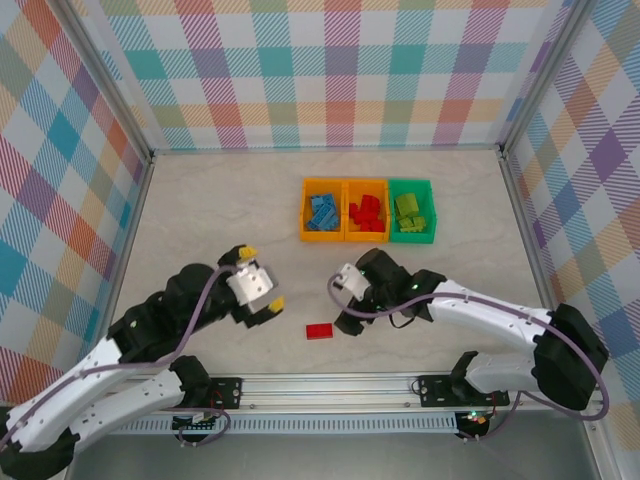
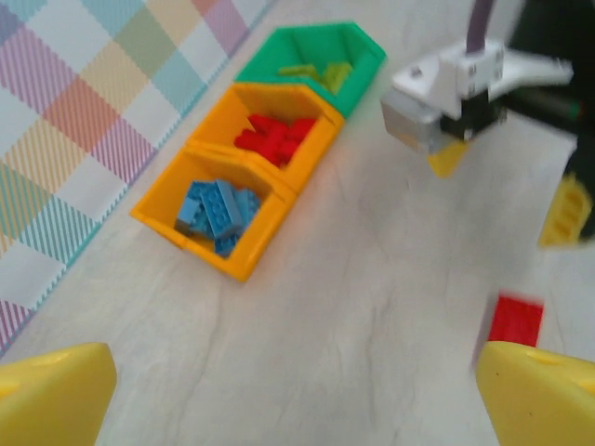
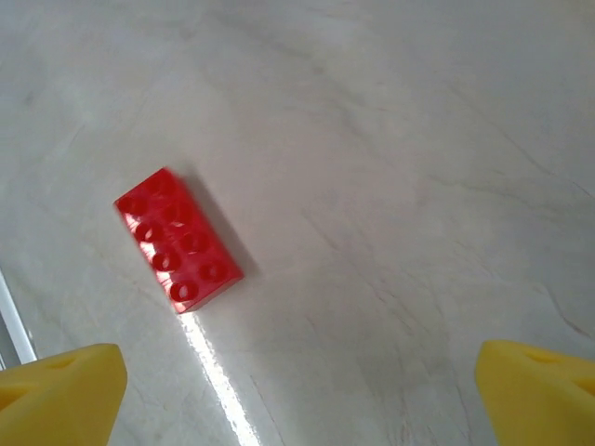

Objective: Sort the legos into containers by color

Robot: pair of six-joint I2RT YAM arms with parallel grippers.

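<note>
Left gripper (image 1: 260, 277) raised over table (image 1: 200, 210), near left; yellow fingertips (image 2: 51, 395) spread wide, nothing held. Right gripper (image 1: 350, 315) held low, near centre; yellow pads (image 3: 56, 390) spread wide, nothing gripped. Red lego brick (image 3: 177, 239) laid flat on table, studs up, just left of right gripper, untouched. Joined bins set far centre: blue bricks (image 1: 322, 212) in left orange bin (image 1: 322, 238), red bricks (image 1: 366, 212) in middle orange bin (image 1: 366, 238), lime bricks (image 1: 410, 212) in right green bin (image 1: 412, 238).

One lego (image 1: 320, 331) lies on the table (image 1: 220, 220), well before the containers (image 1: 367, 210).
</note>
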